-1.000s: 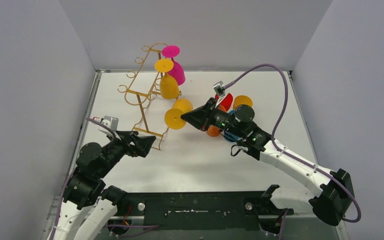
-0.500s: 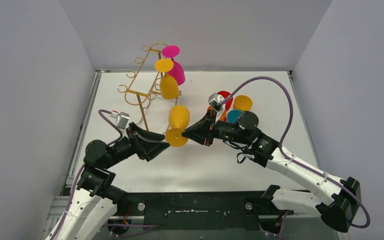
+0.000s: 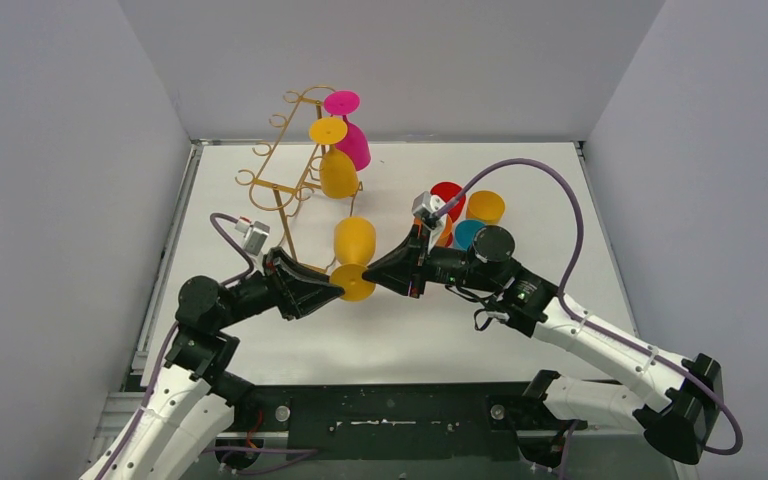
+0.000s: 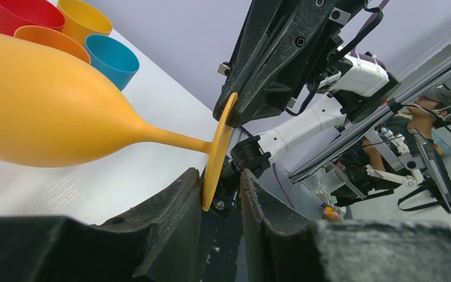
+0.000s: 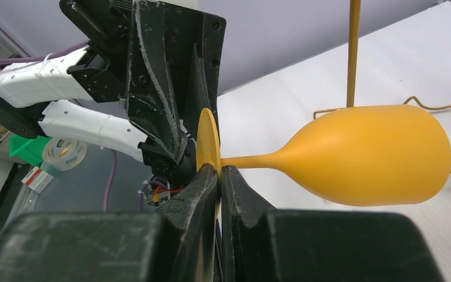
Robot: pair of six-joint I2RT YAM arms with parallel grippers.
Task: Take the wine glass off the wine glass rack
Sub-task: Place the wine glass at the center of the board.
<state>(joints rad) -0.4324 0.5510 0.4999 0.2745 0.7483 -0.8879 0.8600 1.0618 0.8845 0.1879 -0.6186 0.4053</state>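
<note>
Found the wine glass (image 3: 355,245) off the hooks, lying level in the air just beside the base loop of the wine glass rack (image 3: 284,222), seemingly clear of its wire. Pinched by the foot rim in the right gripper (image 5: 219,171), jaws clamped tight on the disc. Straddled at the opposite rim by the left gripper (image 4: 220,182), jaws parted, gap showing at one finger. Judged a handover, hence grips on opposite edges. Matte amber-yellow, opaque; rounded bowl, thin stem, flat round foot.
</note>
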